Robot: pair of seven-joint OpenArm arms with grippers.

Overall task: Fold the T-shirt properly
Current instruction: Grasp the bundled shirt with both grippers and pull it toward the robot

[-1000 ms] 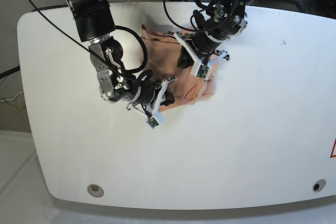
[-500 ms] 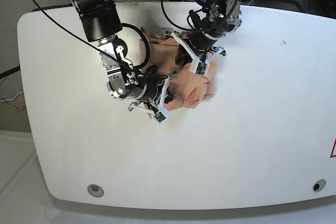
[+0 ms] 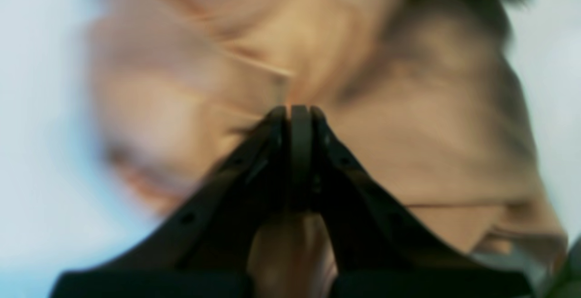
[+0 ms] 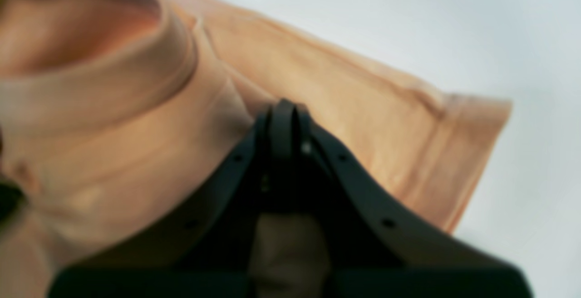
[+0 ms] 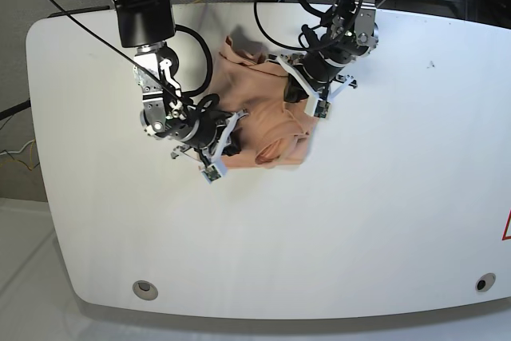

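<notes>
Fabric bunched between both arms marked this as a mid-fold step: the salmon T-shirt (image 5: pixel 259 121) lay crumpled near the far middle of the white table (image 5: pixel 383 197), gathered into a lumpy heap rather than a flat rectangle. The right gripper (image 4: pixel 283 112) was clenched, its jaws pressed together with cloth seemingly pinched at the tips, next to a rolled hem or sleeve opening (image 4: pixel 81 53) in its wrist view. The left gripper (image 3: pixel 295 112) was likewise closed tight against the shirt, though blur in that view made it hard to tell how much cloth it actually held. In the base view the right arm's gripper (image 5: pixel 214 143) sat at the heap's near-left edge and the left arm's (image 5: pixel 307 89) at its far-right side. Judging from this, the shirt was far from folded; the next move would call for drawing the two gripped parts apart to spread the cloth flat before any clean crease.
</notes>
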